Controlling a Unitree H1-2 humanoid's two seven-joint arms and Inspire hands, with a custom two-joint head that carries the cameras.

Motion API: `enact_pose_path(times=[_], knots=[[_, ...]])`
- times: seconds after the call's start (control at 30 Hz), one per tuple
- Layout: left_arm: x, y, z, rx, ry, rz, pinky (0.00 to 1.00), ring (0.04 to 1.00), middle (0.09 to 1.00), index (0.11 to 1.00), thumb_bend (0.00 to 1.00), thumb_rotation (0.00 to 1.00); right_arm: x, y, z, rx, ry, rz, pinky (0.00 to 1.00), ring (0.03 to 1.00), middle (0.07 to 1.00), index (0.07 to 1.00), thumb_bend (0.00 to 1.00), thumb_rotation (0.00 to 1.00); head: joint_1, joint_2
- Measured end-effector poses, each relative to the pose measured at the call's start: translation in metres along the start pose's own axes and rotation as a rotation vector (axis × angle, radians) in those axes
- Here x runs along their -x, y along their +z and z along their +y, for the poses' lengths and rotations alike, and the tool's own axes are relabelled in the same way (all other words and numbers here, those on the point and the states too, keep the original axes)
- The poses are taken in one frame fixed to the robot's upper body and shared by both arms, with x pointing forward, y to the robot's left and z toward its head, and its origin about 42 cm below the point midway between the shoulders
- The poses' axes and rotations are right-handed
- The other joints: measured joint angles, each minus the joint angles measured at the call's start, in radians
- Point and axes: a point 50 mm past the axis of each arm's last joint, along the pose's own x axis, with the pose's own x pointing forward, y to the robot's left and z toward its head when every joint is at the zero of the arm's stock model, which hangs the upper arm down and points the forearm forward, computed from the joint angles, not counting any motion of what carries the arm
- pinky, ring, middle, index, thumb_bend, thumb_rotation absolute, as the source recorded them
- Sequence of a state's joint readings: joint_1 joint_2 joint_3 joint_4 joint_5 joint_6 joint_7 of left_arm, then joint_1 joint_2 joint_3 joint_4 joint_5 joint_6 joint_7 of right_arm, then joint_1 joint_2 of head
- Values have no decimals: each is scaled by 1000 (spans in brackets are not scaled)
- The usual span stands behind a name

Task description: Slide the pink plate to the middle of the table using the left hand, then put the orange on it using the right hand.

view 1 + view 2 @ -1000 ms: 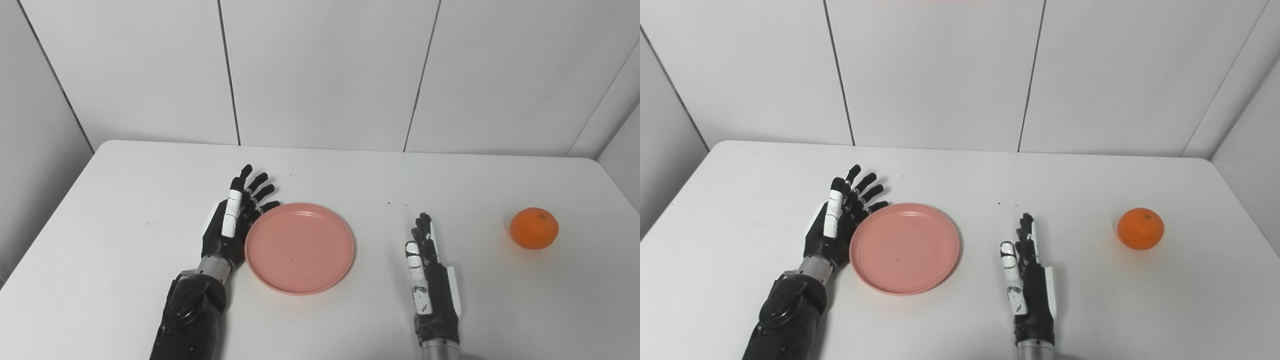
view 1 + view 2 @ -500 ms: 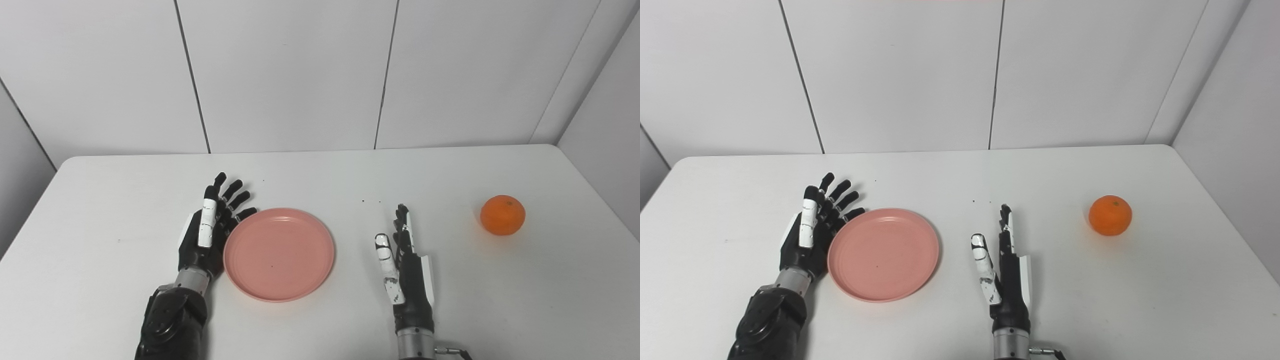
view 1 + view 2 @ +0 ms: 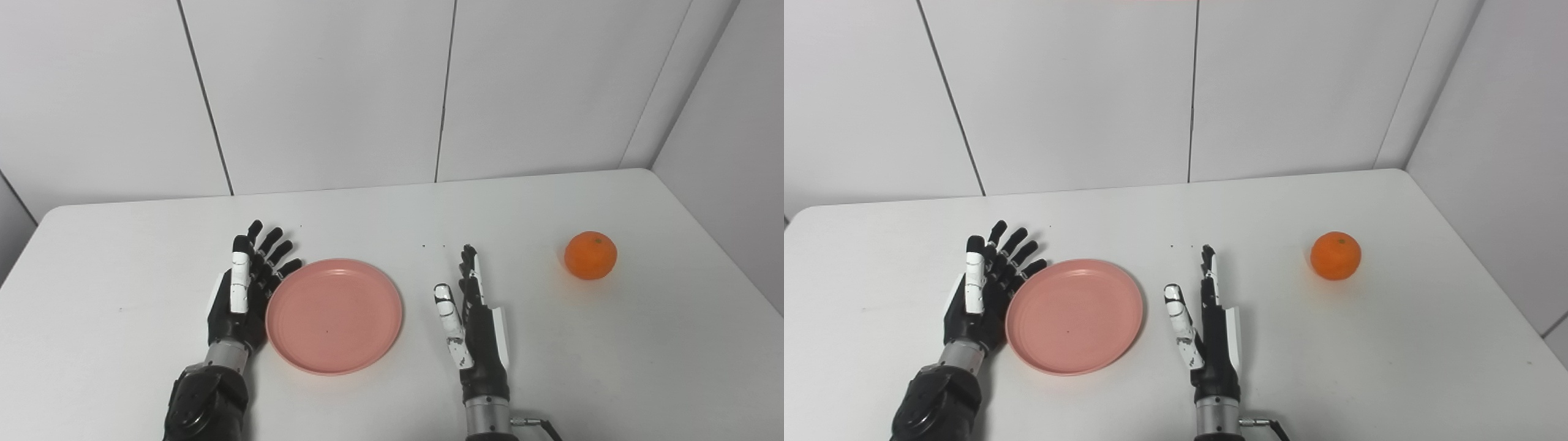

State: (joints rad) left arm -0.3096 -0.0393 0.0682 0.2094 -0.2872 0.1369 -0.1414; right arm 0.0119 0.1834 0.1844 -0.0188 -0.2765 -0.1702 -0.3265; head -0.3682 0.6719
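Both hands empty, fingers spread — left hand (image 3: 242, 294) touching pink plate (image 3: 334, 315) rim; orange (image 3: 590, 255) well apart from right hand (image 3: 474, 331).

The plate (image 3: 334, 315) is plain pink and the orange (image 3: 590, 255) bright orange, both on a white worktop (image 3: 612, 355). Each hand, left (image 3: 240, 297) and right (image 3: 474, 331), is black with white panels; tiny dark specks (image 3: 433, 246) beyond the plate are perhaps crumbs.

Plate (image 3: 334, 316) lies left of orange (image 3: 590, 255).

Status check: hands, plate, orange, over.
Left hand open, against plate's left rim. Right hand open, empty. Plate bare. Orange far right, path clear.
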Motion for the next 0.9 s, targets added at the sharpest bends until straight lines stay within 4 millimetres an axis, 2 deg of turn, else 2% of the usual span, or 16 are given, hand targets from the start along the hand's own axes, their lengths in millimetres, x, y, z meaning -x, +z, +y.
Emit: enact_pose_path(times=[0.13,0.23,0.33,0.47,0.63,0.7,0.73,0.8,0.9], knots=[[0,-1,-2,2,-3,2,756,903,943,1000,855,876,0,0,0,-6,-4,1,1000,1000,1000,1000,708,925,-11,0],[0,-2,-2,2,-6,5,777,903,948,1000,858,878,-1,1,0,0,-10,-3,1000,1000,1000,1000,730,984,-26,-14],[-1,-3,-2,-2,-13,10,775,901,951,1000,864,875,-1,1,-1,20,-23,-12,1000,1000,1000,1000,721,997,-25,-15],[-2,-2,-2,-2,-18,11,746,894,942,1000,874,862,-4,5,-8,35,-60,-24,1000,1000,986,974,729,1000,-23,-15],[-2,-1,0,-8,-25,11,735,903,948,1000,869,863,-12,31,-22,30,-113,-69,980,976,950,940,749,974,-25,-17],[-2,-1,2,-12,-26,12,742,905,949,1000,870,866,-17,42,-25,23,-116,-98,879,917,909,915,722,927,-35,-21],[-3,-1,2,-13,-28,11,757,908,952,1000,872,865,-21,48,-28,20,-108,-115,795,861,864,849,729,916,-40,-21],[-4,-2,3,-14,-33,10,761,909,953,1000,874,864,-28,59,-35,52,-76,-160,778,849,855,833,734,914,-43,-23],[-5,-3,3,-14,-39,6,774,916,957,1000,854,871,-40,72,-50,99,-61,-224,711,783,798,794,769,839,-49,-25]])
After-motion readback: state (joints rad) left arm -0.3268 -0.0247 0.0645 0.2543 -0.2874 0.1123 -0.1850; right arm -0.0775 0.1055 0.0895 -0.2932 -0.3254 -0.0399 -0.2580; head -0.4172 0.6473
